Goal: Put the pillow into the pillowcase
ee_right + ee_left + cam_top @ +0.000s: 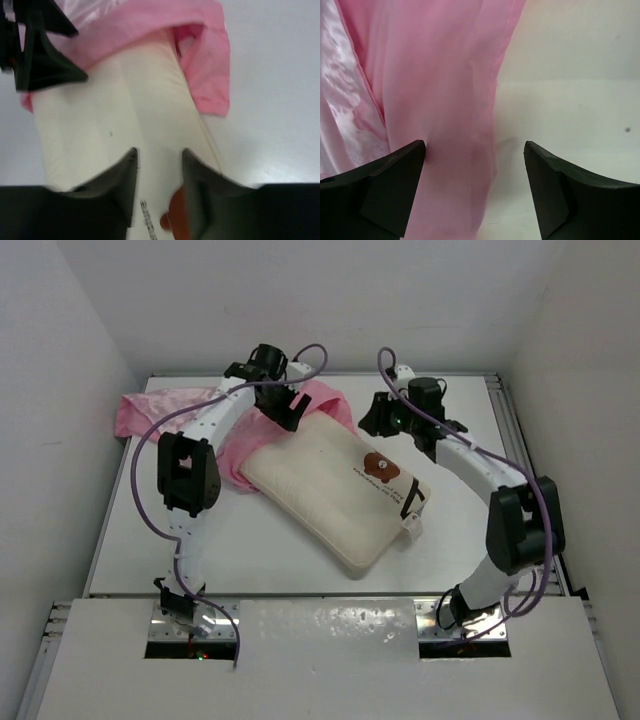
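The cream pillow [335,490] lies diagonally mid-table, its bear print [383,468] facing up. Its far end sits inside the mouth of the pink pillowcase [165,405], which trails off to the back left. My left gripper [290,415] hovers at that mouth; in its wrist view the gripper [475,150] is open wide, and pink pillowcase fabric [435,90] touches the left finger [395,180]. My right gripper [380,422] hangs over the pillow's far right edge. In its own view the gripper [159,151] is open only narrowly above the pillow [125,100], with nothing clamped between its fingers.
Bare white tabletop [480,540] surrounds the pillow, bounded by a metal frame [520,430] and white walls. A white tag [411,530] sticks out at the pillow's near corner. The left gripper [45,60] shows in the right wrist view beside the pillowcase rim [210,75].
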Action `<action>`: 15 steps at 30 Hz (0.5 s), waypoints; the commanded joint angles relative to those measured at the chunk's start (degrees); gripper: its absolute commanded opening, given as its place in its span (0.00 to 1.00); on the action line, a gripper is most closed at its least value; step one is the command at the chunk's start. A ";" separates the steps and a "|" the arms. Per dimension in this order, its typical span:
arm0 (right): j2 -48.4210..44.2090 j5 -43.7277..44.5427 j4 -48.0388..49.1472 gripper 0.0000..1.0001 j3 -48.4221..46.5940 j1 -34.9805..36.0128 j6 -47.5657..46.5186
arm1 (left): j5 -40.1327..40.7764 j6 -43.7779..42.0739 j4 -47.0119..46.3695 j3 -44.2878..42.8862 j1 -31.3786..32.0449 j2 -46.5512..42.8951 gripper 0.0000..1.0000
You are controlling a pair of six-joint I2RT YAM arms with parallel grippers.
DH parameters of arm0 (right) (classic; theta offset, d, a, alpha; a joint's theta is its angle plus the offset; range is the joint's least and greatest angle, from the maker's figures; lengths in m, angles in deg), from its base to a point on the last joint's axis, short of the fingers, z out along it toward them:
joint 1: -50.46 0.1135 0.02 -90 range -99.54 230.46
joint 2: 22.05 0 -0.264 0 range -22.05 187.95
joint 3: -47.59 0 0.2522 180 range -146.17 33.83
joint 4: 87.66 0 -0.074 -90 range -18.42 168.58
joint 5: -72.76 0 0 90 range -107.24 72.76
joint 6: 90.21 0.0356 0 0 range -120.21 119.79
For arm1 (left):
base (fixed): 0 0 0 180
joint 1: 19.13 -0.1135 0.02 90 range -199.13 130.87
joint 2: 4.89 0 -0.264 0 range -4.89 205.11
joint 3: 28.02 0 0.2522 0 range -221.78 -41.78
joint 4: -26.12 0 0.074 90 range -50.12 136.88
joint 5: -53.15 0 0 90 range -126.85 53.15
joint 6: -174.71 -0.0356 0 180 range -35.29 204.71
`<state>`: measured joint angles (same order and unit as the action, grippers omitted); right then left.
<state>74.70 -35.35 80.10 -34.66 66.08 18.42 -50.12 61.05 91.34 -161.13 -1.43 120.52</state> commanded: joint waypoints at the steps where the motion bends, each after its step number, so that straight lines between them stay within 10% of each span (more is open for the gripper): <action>1: -8.55 1.84 -7.15 0.46 8.52 -2.51 5.86 | 5.54 -0.95 -1.54 2.19 0.68 -1.83 0.79; 5: -22.37 9.56 -2.40 0.99 24.16 -4.46 17.56 | 4.41 0.01 -2.86 2.19 0.50 -0.52 0.66; 10: -35.81 19.16 -6.89 0.99 38.22 -2.00 28.02 | 0.63 0.54 -1.81 2.10 0.94 0.28 0.25; 15: -34.98 13.02 0.85 0.99 45.37 -1.29 34.09 | -1.48 0.63 -1.54 1.67 1.20 0.46 0.06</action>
<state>37.52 -20.86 75.58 8.49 64.39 45.61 -48.99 61.20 90.68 -158.12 -1.06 120.76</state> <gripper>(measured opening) 0.985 0.075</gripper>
